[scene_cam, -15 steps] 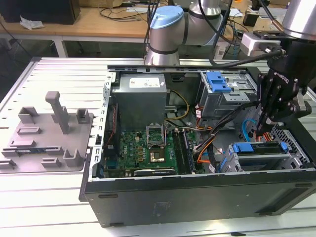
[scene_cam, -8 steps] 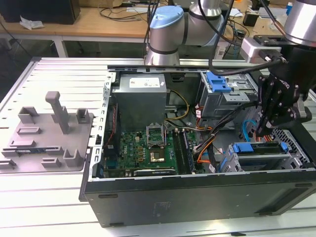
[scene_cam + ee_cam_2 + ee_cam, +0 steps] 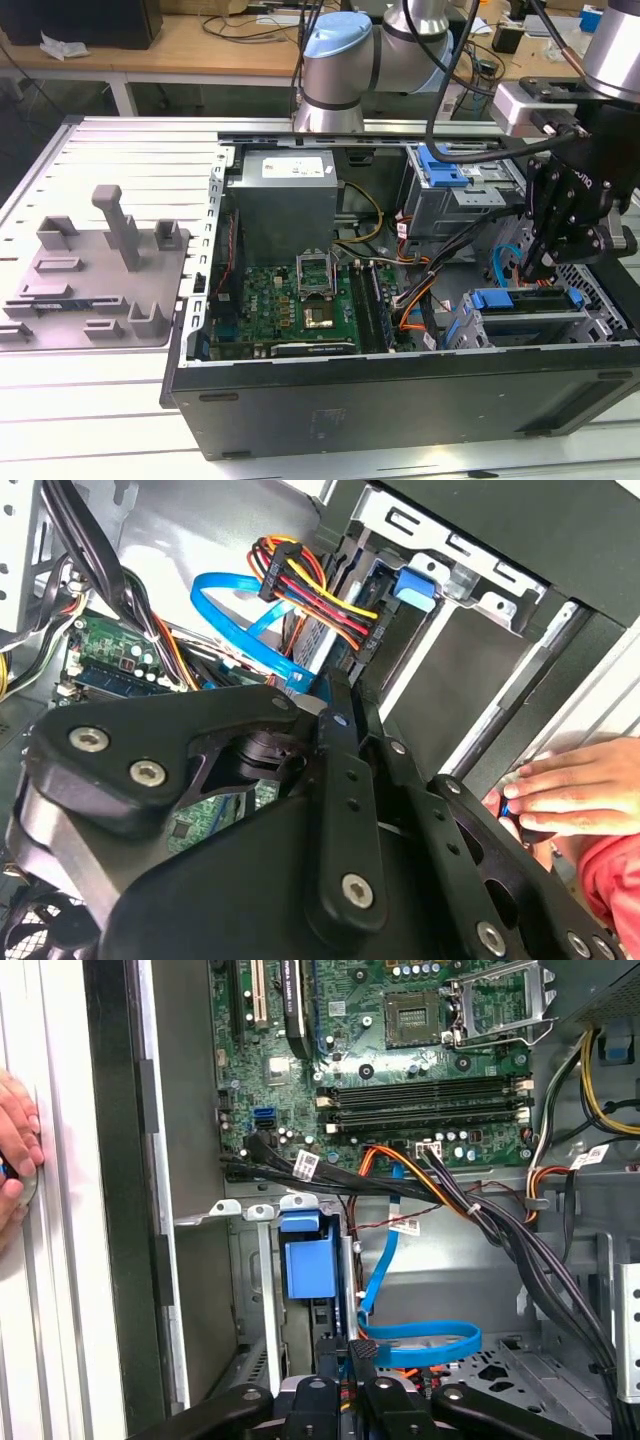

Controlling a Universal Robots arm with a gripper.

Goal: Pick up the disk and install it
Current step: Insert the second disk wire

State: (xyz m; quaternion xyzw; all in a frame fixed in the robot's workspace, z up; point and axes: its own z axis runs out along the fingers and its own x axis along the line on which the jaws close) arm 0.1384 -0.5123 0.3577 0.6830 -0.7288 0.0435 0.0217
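Blue-framed disk sits in the drive bay at the corner of the case, directly under the gripper. Its long side runs crosswise below the fingertips. The fingers look pinched together, most likely on the blue cable.
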